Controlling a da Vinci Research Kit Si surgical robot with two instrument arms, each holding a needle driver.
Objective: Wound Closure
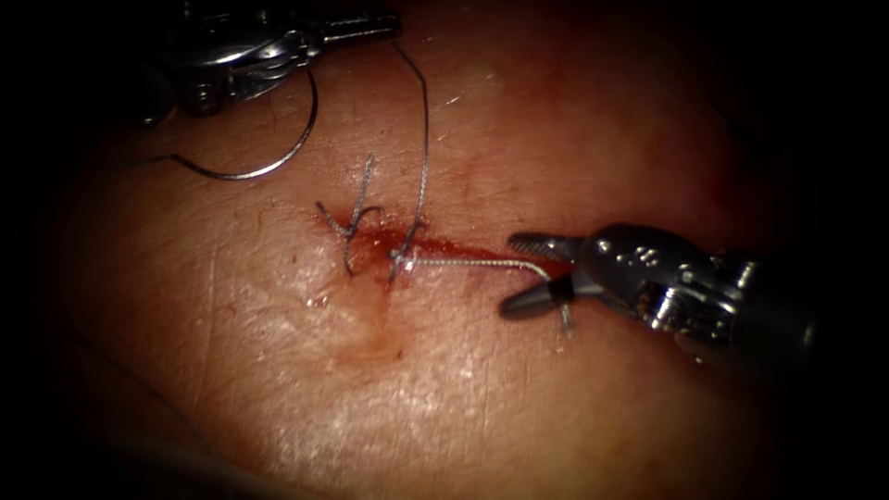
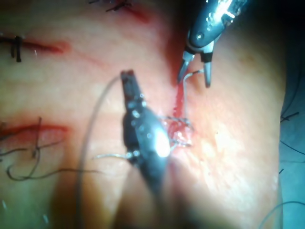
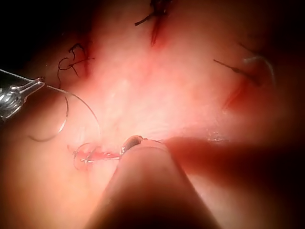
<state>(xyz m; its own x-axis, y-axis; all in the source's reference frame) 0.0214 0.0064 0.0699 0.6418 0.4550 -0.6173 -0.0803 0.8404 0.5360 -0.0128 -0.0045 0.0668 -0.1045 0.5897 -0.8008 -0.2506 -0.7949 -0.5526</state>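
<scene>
Steel right end effector (image 1: 523, 273) gapes around thread (image 1: 472, 264); left end effector (image 1: 375, 26) clenches thread.

The endoscope looks down from above and in front at the cut (image 1: 435, 248) in the tissue (image 1: 482, 389), fairly close. Each wrist camera peers along its own shaft from farther back (a wider view), and all three share that red cut (image 2: 180, 98) (image 3: 102, 155).
</scene>
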